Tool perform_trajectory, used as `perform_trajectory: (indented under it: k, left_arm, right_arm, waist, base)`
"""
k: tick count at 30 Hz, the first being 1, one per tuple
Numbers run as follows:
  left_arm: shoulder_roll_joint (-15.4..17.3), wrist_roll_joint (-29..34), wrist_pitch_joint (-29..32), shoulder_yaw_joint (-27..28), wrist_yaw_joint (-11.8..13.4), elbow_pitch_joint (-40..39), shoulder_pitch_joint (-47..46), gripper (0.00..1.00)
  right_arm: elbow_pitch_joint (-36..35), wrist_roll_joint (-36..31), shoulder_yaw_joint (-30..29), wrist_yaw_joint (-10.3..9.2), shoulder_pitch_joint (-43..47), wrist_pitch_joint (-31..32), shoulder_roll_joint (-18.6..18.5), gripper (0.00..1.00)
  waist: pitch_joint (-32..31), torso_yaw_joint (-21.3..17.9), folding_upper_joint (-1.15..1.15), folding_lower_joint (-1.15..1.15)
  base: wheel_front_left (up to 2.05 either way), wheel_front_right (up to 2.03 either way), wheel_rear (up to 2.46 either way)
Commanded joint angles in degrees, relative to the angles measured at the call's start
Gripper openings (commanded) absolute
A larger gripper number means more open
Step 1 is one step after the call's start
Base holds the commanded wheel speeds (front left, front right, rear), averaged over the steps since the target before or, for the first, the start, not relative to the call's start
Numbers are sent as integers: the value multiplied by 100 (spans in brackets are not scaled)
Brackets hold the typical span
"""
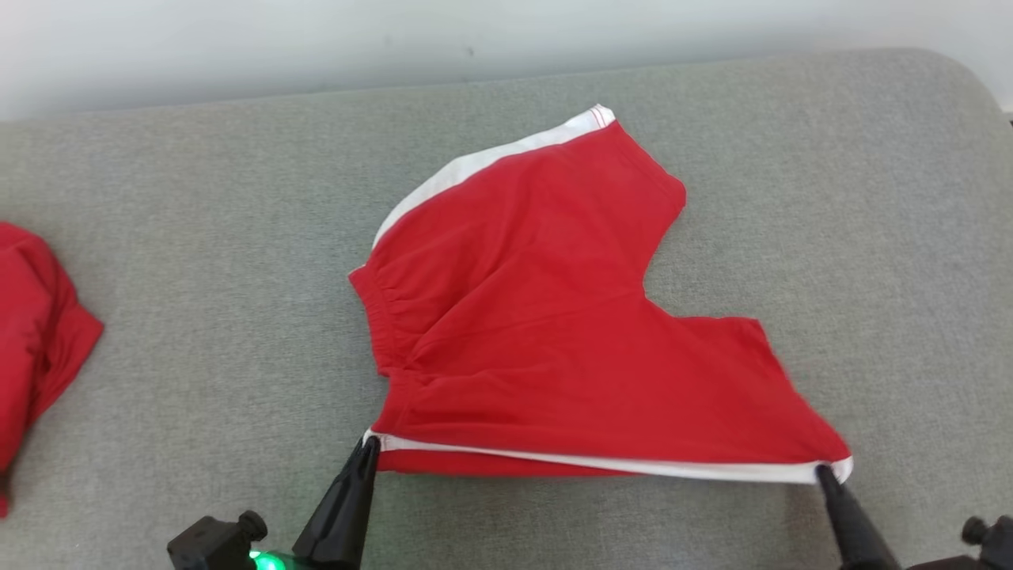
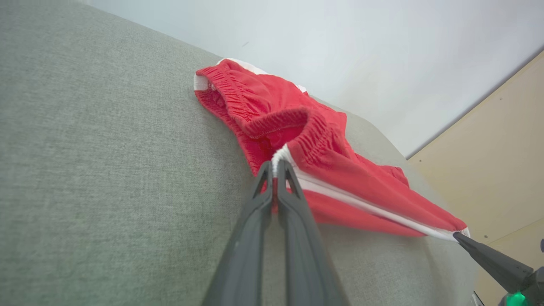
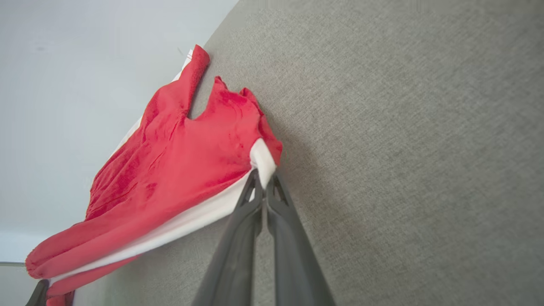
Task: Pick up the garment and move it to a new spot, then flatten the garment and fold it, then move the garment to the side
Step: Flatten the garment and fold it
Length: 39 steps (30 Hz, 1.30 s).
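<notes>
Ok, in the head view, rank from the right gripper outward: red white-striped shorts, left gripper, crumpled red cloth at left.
1. Red white-striped shorts, pinched in right gripper.
2. Left gripper, at the waistband corner.
3. Crumpled red cloth, far left edge.

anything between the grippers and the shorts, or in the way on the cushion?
No: left gripper and right gripper pinch the shorts at the near edge. Another red garment lies at the far left of the cushion.
</notes>
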Motion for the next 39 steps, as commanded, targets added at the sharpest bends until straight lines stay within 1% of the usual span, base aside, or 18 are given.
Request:
perform_trajectory:
  k: [1,5,9,12,16,19,24,25,34,39]
  left_arm:
    - [-25,39,-20,48,0,-15,43,0]
    - [-154,187,-20,-1,-44,-117,-165,0]
    - [-263,238,-19,-154,-37,-246,-469,0]
    - [-267,191,-20,-296,-39,-255,-834,0]
    - [-373,63,-20,-404,-41,-83,-1361,0]
    - [-486,-2,-19,-388,-40,210,-1757,0]
    - [-780,-44,-19,-241,-35,832,-2350,0]
    - [-780,-44,-19,-241,-35,832,-2350,0]
    - [-1151,163,-20,120,-35,1665,-3133,0]
    - [-1252,258,-19,-13,-35,1957,-3450,0]
  right_arm:
    - [-58,-42,-98,-17,-37,30,15,0]
    - [-306,-100,-355,-16,-305,264,107,0]
    - [-403,-74,-578,-16,-769,526,161,0]
    - [-367,-158,-682,-16,-1239,683,136,0]
    - [-132,-310,-747,-16,-1995,880,62,0]
    - [179,-507,-685,-16,-2638,985,-17,0]
    - [968,-797,-537,-16,-3729,1020,-142,0]
    - [968,-797,-537,-16,-3729,1020,-142,0]
    - [2759,-1240,-196,-16,-5587,675,-295,0]
    - [3736,-1462,-10,-16,-6341,351,-381,0]
  waist:
    - [-41,54,0,1]
    - [-77,143,0,1]
    - [-45,276,0,1]
    - [31,388,0,1]
    - [195,530,0,1]
    - [360,626,0,1]
    - [608,750,0,1]
    - [608,750,0,1]
    - [978,989,0,1]
    - [1150,1146,0,1]
  base:
    - [0,0,0]
    - [0,0,0]
    - [0,0,0]
    - [0,0,0]
    - [0,0,0]
    - [0,0,0]
    - [0,0,0]
    - [0,0,0]
    - [0,0,0]
    - [0,0,0]
